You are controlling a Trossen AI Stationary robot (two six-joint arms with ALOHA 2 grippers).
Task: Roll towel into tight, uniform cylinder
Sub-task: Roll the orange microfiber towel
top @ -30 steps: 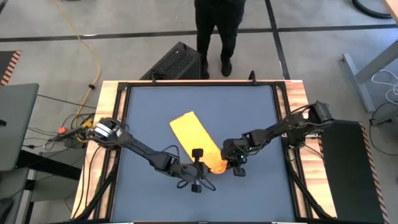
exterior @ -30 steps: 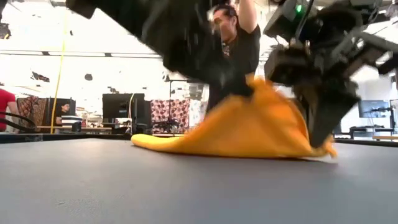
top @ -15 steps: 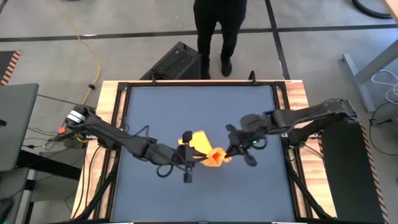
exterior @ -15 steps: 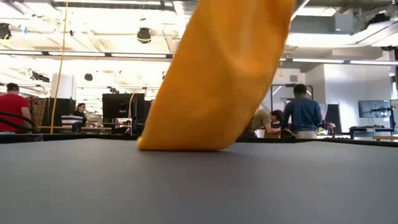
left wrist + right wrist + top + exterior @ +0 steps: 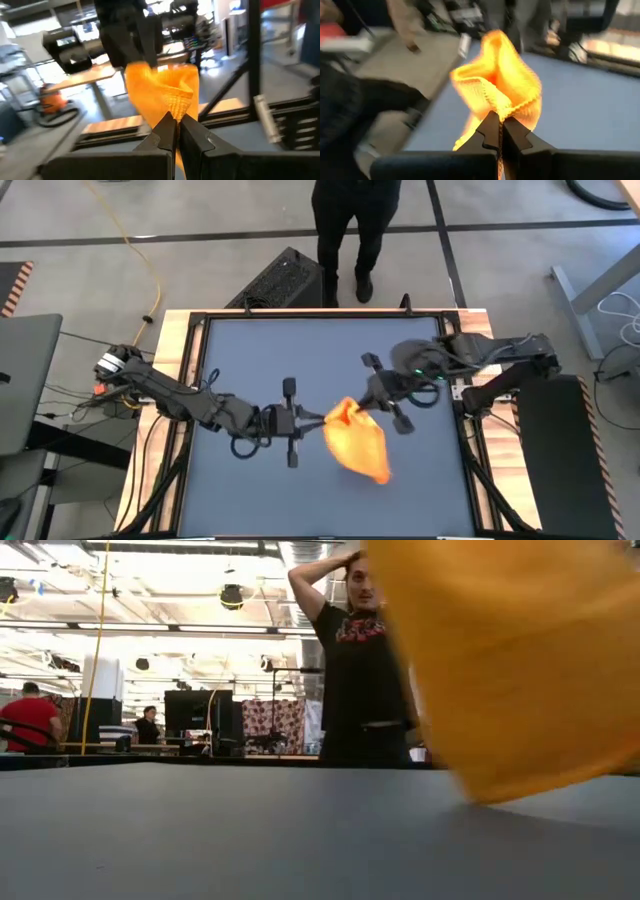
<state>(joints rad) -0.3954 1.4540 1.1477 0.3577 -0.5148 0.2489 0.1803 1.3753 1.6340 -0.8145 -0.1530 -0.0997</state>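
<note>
- I'm looking down on a dark blue-grey bench (image 5: pixel 250 350) with a wooden rim, grey floor around it; a person in black (image 5: pixel 350 225) stands just past the far edge at 12 o'clock, and an open workshop shows behind.
- I can read no brand, label or writing anywhere; the towel (image 5: pixel 358 442) is plain yellow.
- My left tool (image 5: pixel 175 131) sits a little left of bench centre, fingers pressed together on the towel's edge.
- My right tool (image 5: pixel 500 129) sits just right of centre, fingers likewise pinched shut on the towel's hem.
- The towel hangs bunched between the two tools, lifted, its loose end trailing toward 5 o'clock from centre; in the low view it fills the right side, its lowest part at the bench top.
</note>
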